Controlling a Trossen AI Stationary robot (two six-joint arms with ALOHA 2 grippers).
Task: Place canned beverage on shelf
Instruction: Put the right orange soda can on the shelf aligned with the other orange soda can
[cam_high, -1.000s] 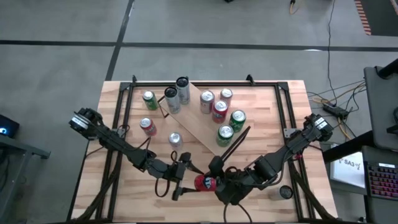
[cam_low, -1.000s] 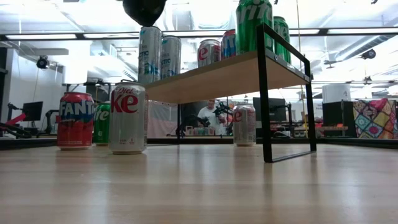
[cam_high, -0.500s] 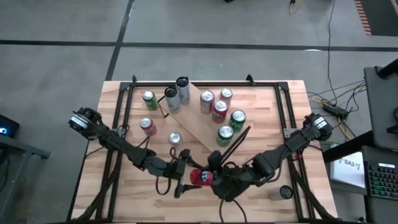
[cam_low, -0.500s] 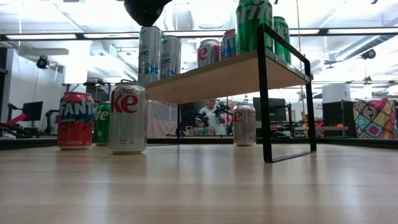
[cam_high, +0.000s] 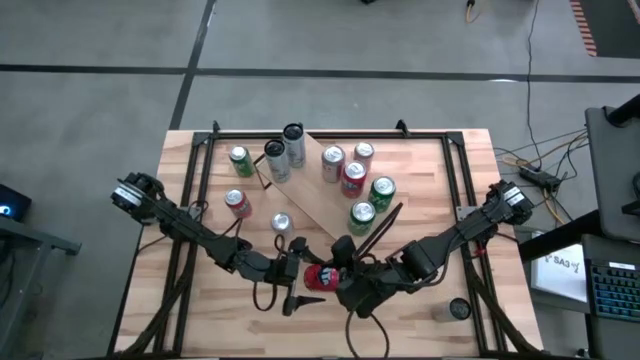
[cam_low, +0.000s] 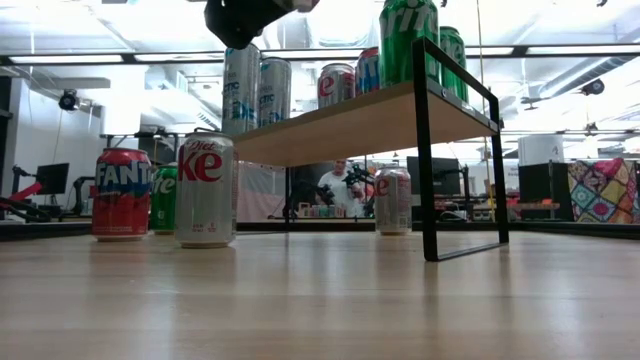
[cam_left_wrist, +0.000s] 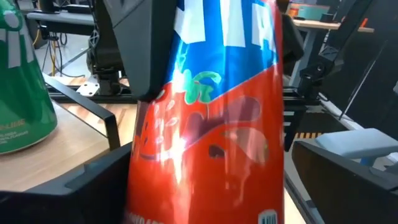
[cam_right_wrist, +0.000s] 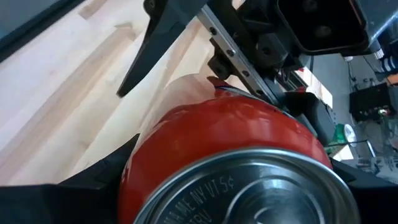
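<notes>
Holding the red can (cam_high: 322, 278) tight, the right gripper (cam_high: 338, 283) sits near the shelf (cam_high: 318, 205); the left gripper (cam_high: 298, 277) stands wide beside it.

Red-and-blue aluminium drink can (cam_left_wrist: 208, 118) with white lettering and a small green leaf mark, silver lid (cam_right_wrist: 249, 186). Pale light-wood shelf board (cam_low: 350, 125) on thin black metal frames. Dark, near-black gripper fingers (cam_left_wrist: 81, 186).
</notes>
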